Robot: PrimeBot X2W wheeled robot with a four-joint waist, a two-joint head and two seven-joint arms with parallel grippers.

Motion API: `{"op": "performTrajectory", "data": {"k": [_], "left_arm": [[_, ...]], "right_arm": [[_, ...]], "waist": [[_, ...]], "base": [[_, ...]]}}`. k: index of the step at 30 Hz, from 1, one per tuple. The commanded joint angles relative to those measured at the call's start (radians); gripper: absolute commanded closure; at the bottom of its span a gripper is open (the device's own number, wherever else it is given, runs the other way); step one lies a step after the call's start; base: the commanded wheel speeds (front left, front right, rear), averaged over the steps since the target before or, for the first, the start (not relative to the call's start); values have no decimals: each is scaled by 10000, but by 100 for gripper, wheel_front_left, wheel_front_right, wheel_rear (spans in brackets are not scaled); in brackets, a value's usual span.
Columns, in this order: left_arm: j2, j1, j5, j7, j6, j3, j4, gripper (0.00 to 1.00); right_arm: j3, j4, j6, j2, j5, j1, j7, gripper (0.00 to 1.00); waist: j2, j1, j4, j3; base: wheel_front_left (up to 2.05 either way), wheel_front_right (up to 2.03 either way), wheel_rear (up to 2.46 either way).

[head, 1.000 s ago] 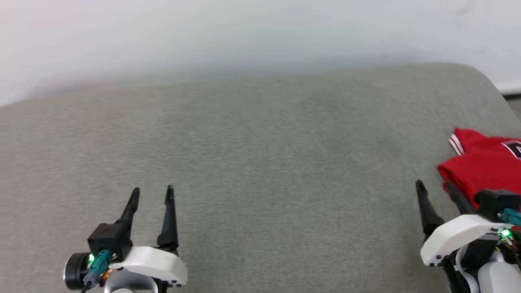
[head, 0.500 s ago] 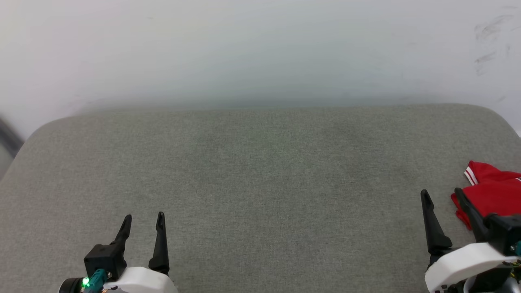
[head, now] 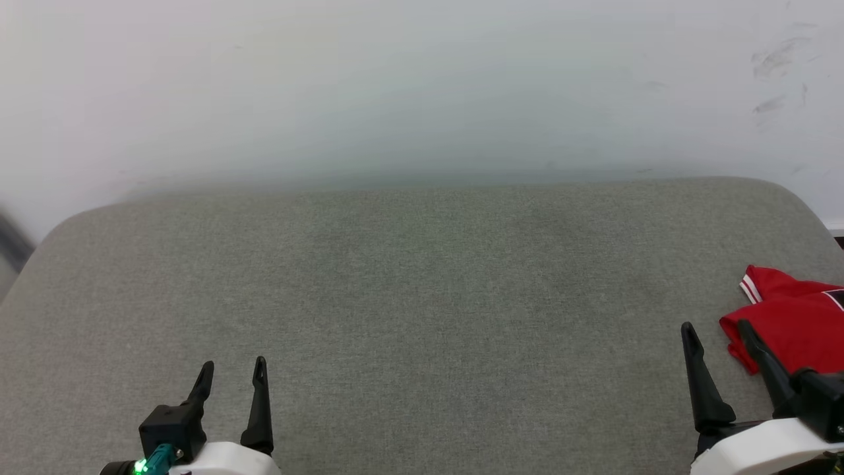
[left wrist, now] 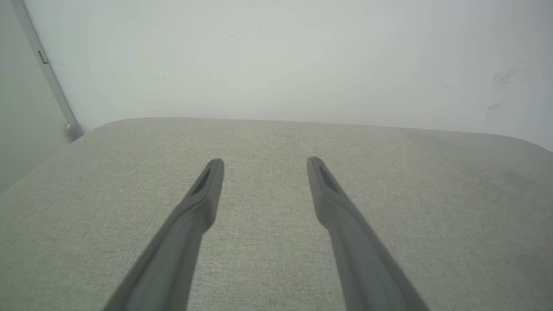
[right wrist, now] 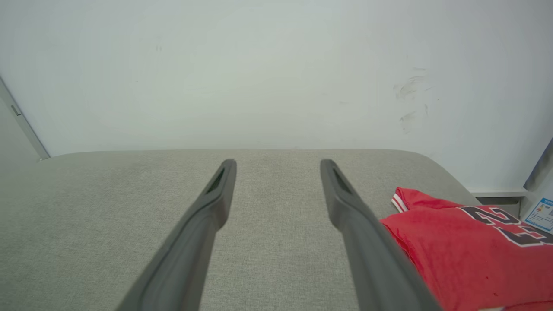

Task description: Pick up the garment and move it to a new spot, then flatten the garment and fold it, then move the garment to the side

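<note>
A plain white wall (head: 422,86) stood along the far side of the scene. Below it lay a broad grey-green fabric-covered pad with rounded corners (head: 422,297), spreading from the near edge to the wall.

The garment, a red jersey-style shirt with red-and-white striped trim (head: 804,323), lay bunched at the right edge of the pad, about midway between near and far. In the right wrist view the garment (right wrist: 466,246) showed black-and-white printed numerals on its upper side, with the striped trim at its far left corner.

The right gripper, two long dark fingers on a white body (head: 715,324), sat near and to the right, just beside the garment's left edge, its fingers spread wide with nothing between them. Its right finger crossed in front of the red cloth; it was well above the cloth, not touching it. The right wrist view showed the same gap (right wrist: 278,162) over bare pad.

The left gripper, of the same build (head: 234,361), sat near and to the left, well apart from the garment, fingers likewise parted and empty (left wrist: 264,160).

Grey scuff marks (head: 771,59) smudged the wall at the far right, and a small blue-and-white label (right wrist: 541,214) stood beyond the garment
</note>
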Motion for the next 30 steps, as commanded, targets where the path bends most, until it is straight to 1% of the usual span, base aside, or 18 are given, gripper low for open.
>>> {"op": "performTrajectory", "data": {"k": [1, 20, 21, 23, 30], "left_arm": [[12, -24, -6, -73, -36, -22, 30, 0], [72, -216, -37, -11, -149, -96, 158, 0], [44, -112, -25, -8, -149, -98, 180, 100], [-53, -51, -127, 49, -193, -95, 257, 100], [-384, -146, -1159, 379, -615, 416, 338, 100]], "right_arm": [[10, -61, -4, 44, 43, 124, -41, 0], [-165, -42, -4, 46, 253, 162, -46, 0], [-156, 50, 0, 2, 237, 31, -16, 100], [-136, 213, 0, 2, 352, 36, -30, 100], [-127, 631, 0, -30, 1869, -217, -39, 100]], "waist": [[0, 1, -11, -8], [0, 1, 28, -21], [0, 1, 26, -21], [0, 1, 29, -16], [0, 1, 51, 28]], "base": [[0, 0, 0], [0, 0, 0], [0, 0, 0], [0, 0, 0], [0, 0, 0]]}}
